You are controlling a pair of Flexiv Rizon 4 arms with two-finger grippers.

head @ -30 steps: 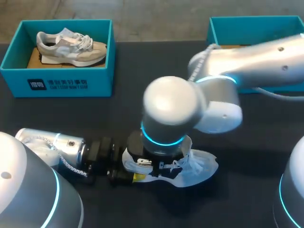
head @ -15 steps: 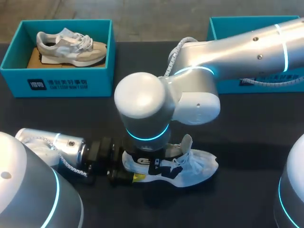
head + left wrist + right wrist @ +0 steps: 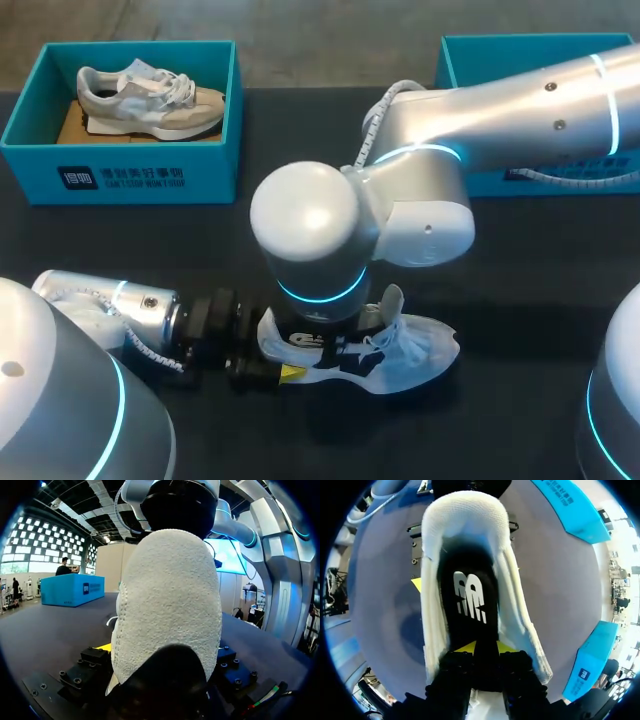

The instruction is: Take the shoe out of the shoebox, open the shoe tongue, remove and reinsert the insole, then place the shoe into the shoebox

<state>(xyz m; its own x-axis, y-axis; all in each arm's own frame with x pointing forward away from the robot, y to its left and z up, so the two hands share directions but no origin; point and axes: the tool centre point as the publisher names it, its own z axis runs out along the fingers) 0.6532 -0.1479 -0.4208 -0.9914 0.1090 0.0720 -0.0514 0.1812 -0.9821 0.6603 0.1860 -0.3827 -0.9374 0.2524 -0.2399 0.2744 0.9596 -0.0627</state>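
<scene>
Two tools on one white shoe (image 3: 415, 350), lying mid-table (image 3: 520, 290), well apart from teal shoebox (image 3: 470, 60). Step judged: insole removal. Left tool (image 3: 280, 357) clamps heel; right tool (image 3: 485, 649) pinches dark insole (image 3: 469, 592). Next: draw insole up and out, heel braced. Collar nubbly, soft; insole flat, smooth, likely flexible.

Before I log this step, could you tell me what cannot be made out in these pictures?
Right wrist view: the right gripper hides the insole's front end and the white shoe's toe.
Head view: the right arm covers part of the shoe's opening, so insole and right gripper are partly hidden.
Left wrist view: the shoe's heel blocks the view, so how the left gripper holds it cannot be told.
</scene>
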